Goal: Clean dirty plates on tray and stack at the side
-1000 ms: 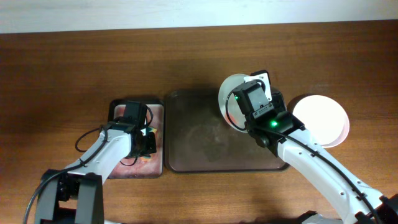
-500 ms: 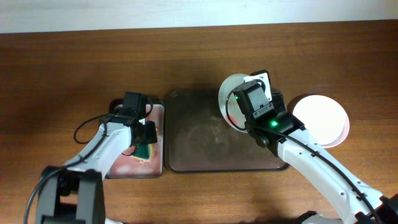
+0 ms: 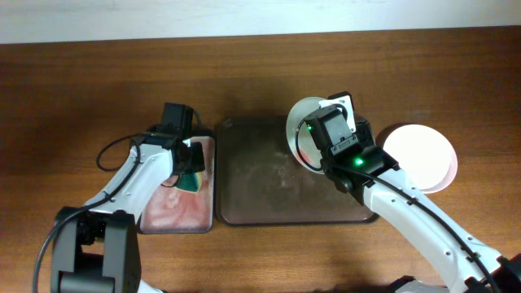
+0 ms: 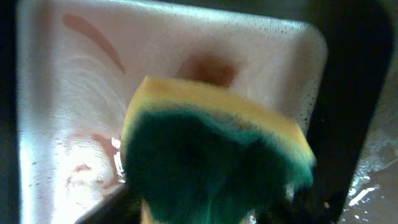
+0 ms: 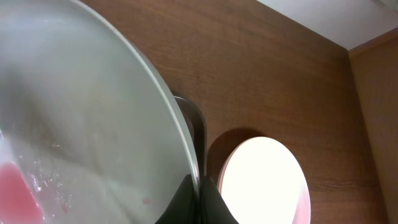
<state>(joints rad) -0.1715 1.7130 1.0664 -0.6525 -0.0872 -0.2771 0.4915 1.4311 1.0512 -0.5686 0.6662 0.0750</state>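
A round white plate with pink smears (image 3: 298,130) is standing tilted on edge over the far right corner of the dark brown rectangular tray (image 3: 260,183), which is lying flat at the desk's middle. A second round white plate (image 3: 423,156) is lying flat toward the desk's right edge. A yellow-and-green sponge (image 3: 192,179) is lying, green face up, just left of the tray.

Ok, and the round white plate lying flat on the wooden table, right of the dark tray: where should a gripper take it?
By its rim. The round white plate lies flat, so only its thin edge can be pinched. The left edge, nearest the right gripper, seems easiest; that gripper grips the other white plate by the rim likewise.
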